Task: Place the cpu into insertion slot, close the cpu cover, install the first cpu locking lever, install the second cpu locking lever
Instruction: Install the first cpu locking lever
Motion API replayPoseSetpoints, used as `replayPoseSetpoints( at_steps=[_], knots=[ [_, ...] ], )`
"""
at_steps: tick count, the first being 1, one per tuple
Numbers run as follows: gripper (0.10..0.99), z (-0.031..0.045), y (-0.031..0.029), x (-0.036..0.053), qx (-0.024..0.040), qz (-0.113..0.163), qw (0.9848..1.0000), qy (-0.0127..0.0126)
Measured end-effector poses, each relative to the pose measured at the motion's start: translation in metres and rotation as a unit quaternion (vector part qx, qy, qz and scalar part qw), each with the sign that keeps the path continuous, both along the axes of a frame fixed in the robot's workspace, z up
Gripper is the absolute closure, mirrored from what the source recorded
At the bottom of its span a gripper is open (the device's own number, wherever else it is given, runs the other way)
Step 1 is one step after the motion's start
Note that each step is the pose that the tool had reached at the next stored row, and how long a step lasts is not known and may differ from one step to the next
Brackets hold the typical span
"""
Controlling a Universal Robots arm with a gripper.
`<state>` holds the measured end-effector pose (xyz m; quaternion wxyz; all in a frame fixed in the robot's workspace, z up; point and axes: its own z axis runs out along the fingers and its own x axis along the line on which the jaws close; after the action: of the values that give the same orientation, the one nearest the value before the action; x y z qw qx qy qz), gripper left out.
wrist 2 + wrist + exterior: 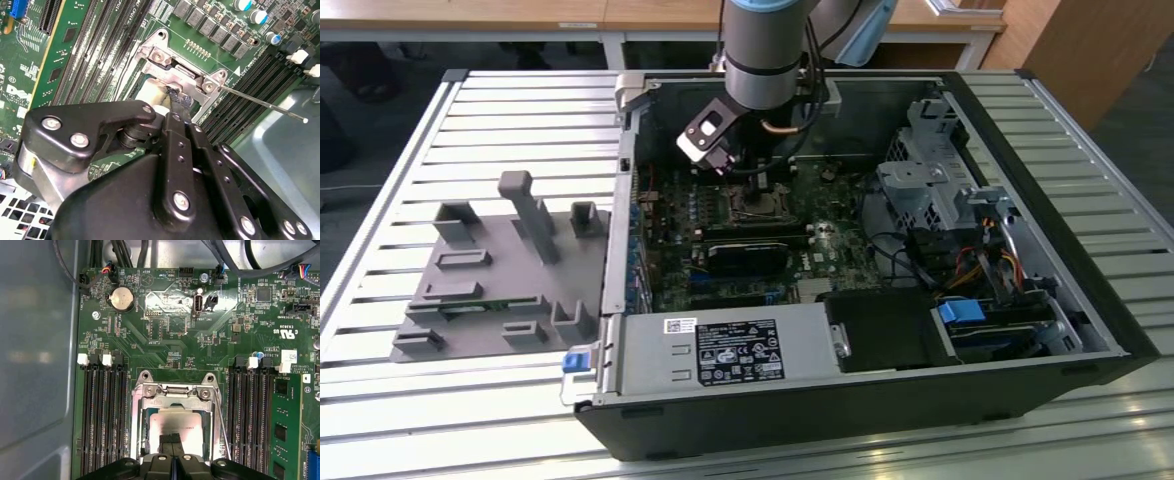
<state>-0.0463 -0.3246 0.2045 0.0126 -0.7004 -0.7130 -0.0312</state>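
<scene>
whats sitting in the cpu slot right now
The cpu, its silvery top showing through the window of the cover. The gripper hides its near edge, and the slot itself lies covered beneath the chip.

You work at a robotics lab bench: a slatted aluminium table [400, 130] carries an opened computer case [854, 410]; a grey moulded parts fixture [480, 290] lies beside it; wooden desks [654, 12] stand behind.
</scene>
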Motion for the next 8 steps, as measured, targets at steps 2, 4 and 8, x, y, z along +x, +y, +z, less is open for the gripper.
replayPoseSetpoints(
  at_steps=[2,4,8],
  knots=[
    [0.98,0.0009,0.0,0.0,-0.0001,0.0,1.0,0.0001],
    [0.98,0.0029,0.0,0.0,0.0,0.0,1.0,0.0],
    [0.98,0.0101,0.0,0.0,0.0,0.0,1.0,0.0]
  ],
)
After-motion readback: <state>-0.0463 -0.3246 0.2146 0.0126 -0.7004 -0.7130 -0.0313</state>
